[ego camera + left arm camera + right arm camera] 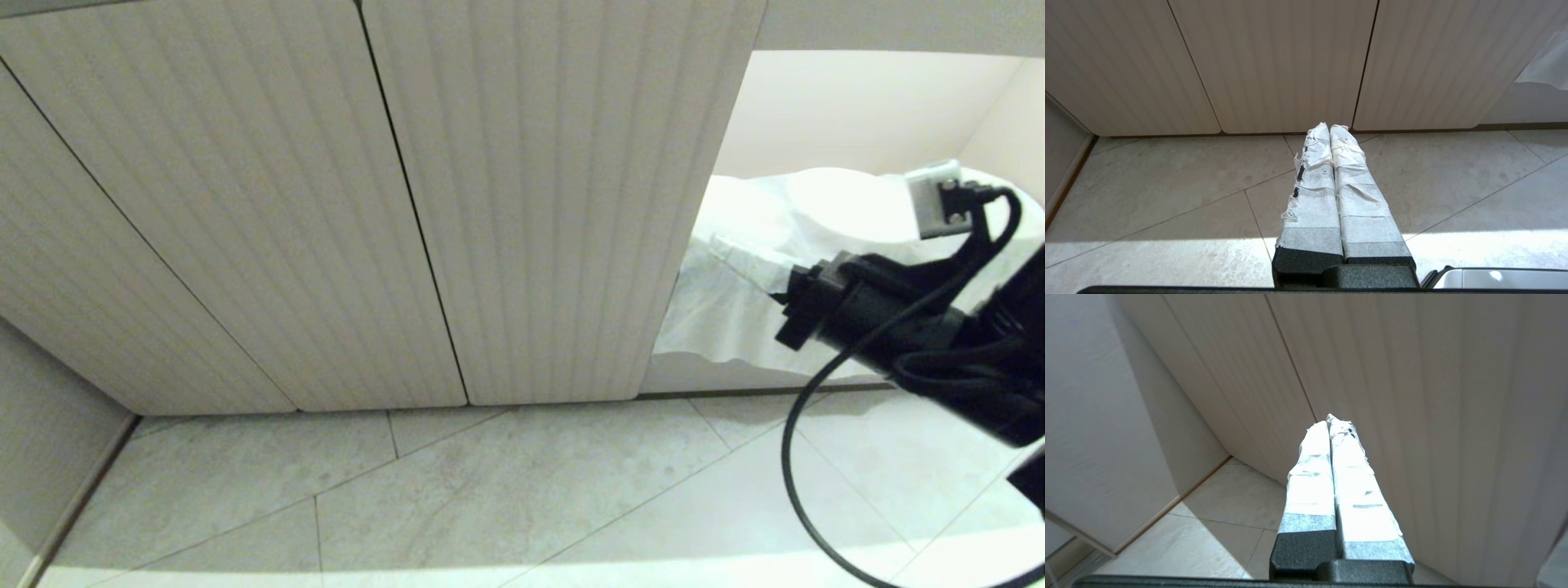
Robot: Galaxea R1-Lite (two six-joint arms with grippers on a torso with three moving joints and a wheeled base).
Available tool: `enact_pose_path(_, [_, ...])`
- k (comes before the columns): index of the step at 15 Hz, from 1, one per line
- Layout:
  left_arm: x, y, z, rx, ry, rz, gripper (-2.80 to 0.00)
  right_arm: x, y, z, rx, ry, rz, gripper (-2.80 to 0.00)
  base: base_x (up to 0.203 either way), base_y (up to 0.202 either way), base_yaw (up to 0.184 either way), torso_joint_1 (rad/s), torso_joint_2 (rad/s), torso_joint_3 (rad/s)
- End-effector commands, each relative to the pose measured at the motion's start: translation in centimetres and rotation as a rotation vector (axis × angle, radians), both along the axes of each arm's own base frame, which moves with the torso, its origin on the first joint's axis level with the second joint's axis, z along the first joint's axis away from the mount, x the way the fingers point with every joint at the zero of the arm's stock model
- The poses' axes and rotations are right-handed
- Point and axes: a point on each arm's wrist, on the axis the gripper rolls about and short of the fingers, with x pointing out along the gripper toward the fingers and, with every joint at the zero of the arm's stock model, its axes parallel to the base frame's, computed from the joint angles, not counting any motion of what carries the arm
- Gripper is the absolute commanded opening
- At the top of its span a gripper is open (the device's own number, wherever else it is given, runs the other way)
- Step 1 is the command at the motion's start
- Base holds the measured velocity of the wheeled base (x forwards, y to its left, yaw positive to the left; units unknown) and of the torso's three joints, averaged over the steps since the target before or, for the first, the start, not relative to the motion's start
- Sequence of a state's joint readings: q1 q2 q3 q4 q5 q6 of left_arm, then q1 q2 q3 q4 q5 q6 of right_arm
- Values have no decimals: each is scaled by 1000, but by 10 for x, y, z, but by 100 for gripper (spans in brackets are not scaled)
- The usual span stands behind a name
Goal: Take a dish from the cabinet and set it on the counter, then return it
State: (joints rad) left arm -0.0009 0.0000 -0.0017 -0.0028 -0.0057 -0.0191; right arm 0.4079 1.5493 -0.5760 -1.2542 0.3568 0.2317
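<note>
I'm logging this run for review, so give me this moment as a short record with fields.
cabinet doors: ribbed doors closed
open compartment: at the right, white cloth spread under its contents
dish: round and white, on the cloth
right hand: shut, empty, pointing at the ribbed doors
left hand: shut, empty, above the tiled floor
counter: out of view
</note>
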Motion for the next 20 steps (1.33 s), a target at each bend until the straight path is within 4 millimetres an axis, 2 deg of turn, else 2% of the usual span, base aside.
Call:
enact_pose_path(1, [0,0,0,-1,0,-1,-280,-37,-16,17,27,-64,-1,-280,0,0,0,0,0,0])
enact_pose_path(4, [0,0,0,-1,0,-1,-280,-67,-34,16,18,-52,-28,-280,0,0,0,0,0,0])
enact_pose_path(8, [0,0,0,-1,0,-1,-280,-104,-56,-1,-5,0,-82,-280,0,0,0,0,0,0])
enact_pose_path(13, [0,0,0,-1,0,-1,-280,-135,-78,-22,-74,74,-247,-280,0,0,0,0,0,0])
enact_pose_path(15, [0,0,0,-1,0,-1,-280,-154,-86,-38,-96,99,-347,-280,0,0,0,0,0,0])
enact_pose_path(18, [0,0,0,-1,0,0,-280,-187,-98,-77,-155,115,-533,-280,0,0,0,0,0,0])
enact_pose_path(20, [0,0,0,-1,0,-1,-280,-202,-103,-92,-177,132,-613,-280,0,0,0,0,0,0])
